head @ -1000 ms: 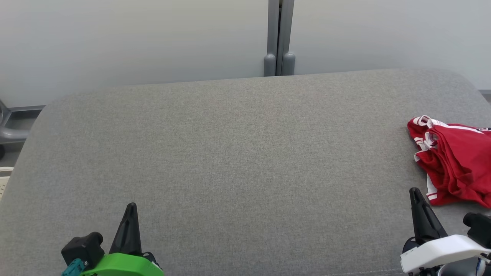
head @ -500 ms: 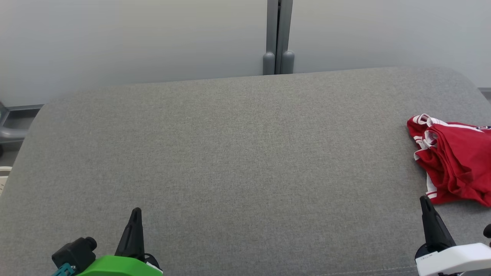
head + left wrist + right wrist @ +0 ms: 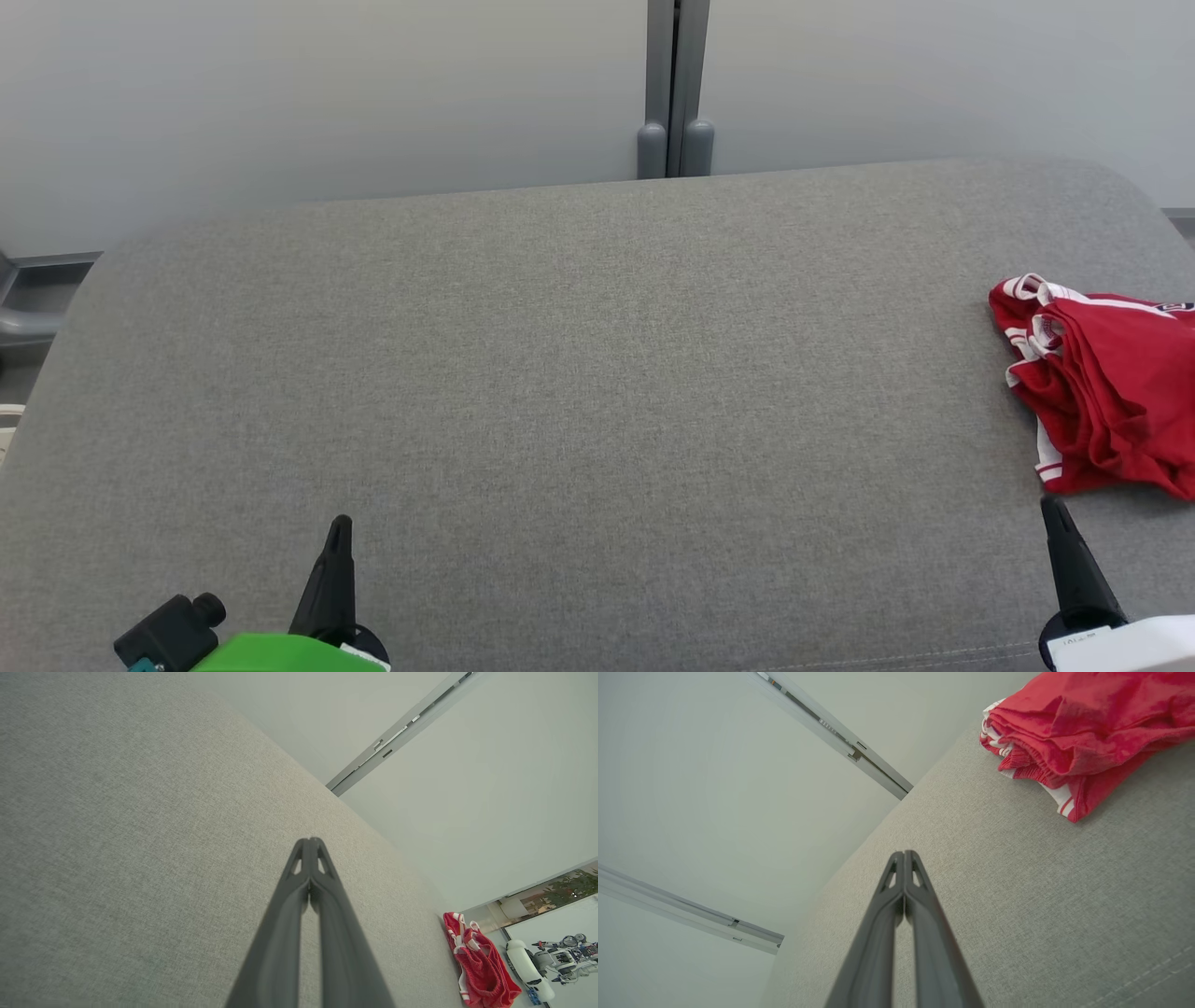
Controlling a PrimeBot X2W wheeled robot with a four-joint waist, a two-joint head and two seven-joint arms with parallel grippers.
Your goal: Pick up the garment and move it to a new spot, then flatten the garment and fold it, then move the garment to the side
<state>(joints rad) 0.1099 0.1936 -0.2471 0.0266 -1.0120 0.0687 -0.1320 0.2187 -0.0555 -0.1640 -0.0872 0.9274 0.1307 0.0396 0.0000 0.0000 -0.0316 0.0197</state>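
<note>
Pointing up at the head view's lower left, the left gripper (image 3: 339, 537) has its fingers pressed together, empty, over the grey cushion (image 3: 597, 373). At lower right the right gripper (image 3: 1057, 518) is likewise closed, its tip near the red garment (image 3: 1111, 392) (white-striped trim), bunched at the cushion's right end. The left wrist view adds another robot (image 3: 558, 957) beyond it.

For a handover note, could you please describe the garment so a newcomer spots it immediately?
Look at the wide grey surface before the robot. At its right end lies the garment, bunched up. Bright red with white stripes, it stands out from plain grey.
</note>
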